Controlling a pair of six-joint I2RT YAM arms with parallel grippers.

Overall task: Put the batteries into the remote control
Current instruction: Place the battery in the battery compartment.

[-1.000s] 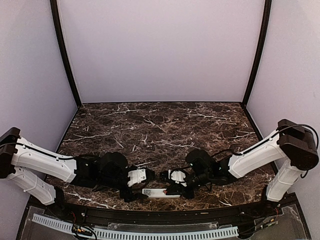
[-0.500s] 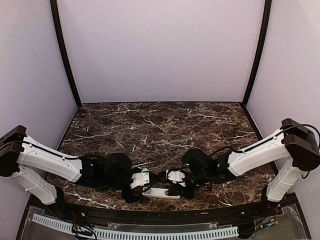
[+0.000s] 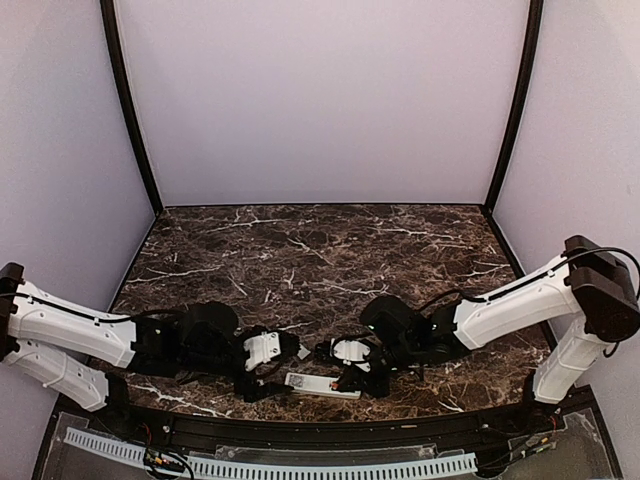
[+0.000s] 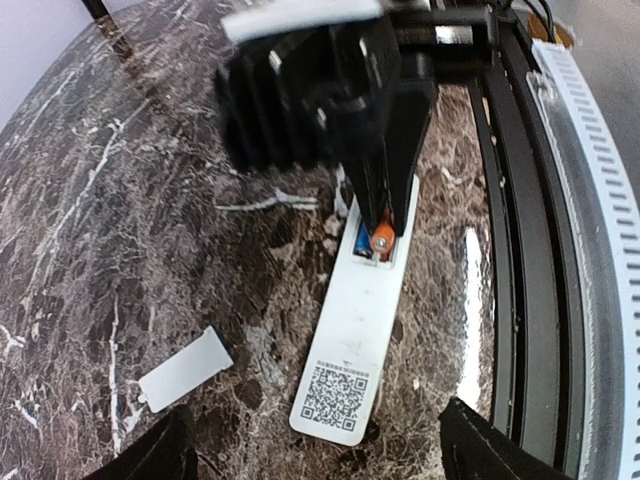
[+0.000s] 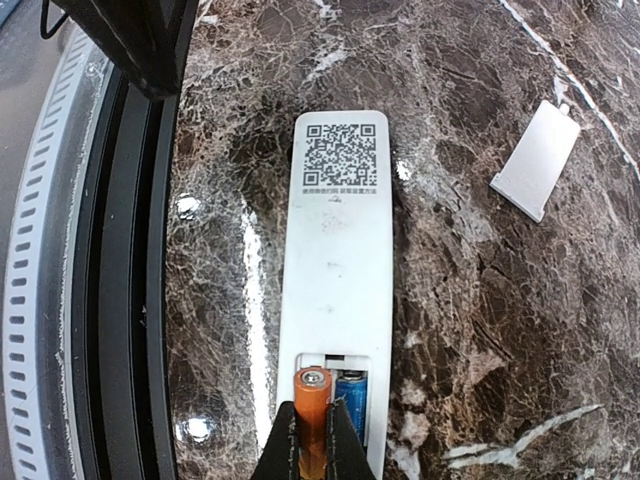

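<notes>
The remote control point(image 5: 335, 260) bears a QR code point(image 5: 340, 155), caption illegible.

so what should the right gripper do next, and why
Probably press the orange-red cylindrical battery down into place: the right gripper pinches it over the open bay of the slim white plastic remote, beside the seated blue battery.

Soft, even overhead light fills the top view, leaving the lilac walls point(image 3: 320, 100) flat and the dark marble table point(image 3: 330, 250) dim. In the right wrist view, small white glints flare on the marble left of the remote control point(image 5: 335, 270), whose QR label point(image 5: 340, 158) reads crisp. In the left wrist view the right gripper point(image 4: 377, 228) blurs at upper centre, and the black rail point(image 4: 540, 250) bows along the right edge.
</notes>
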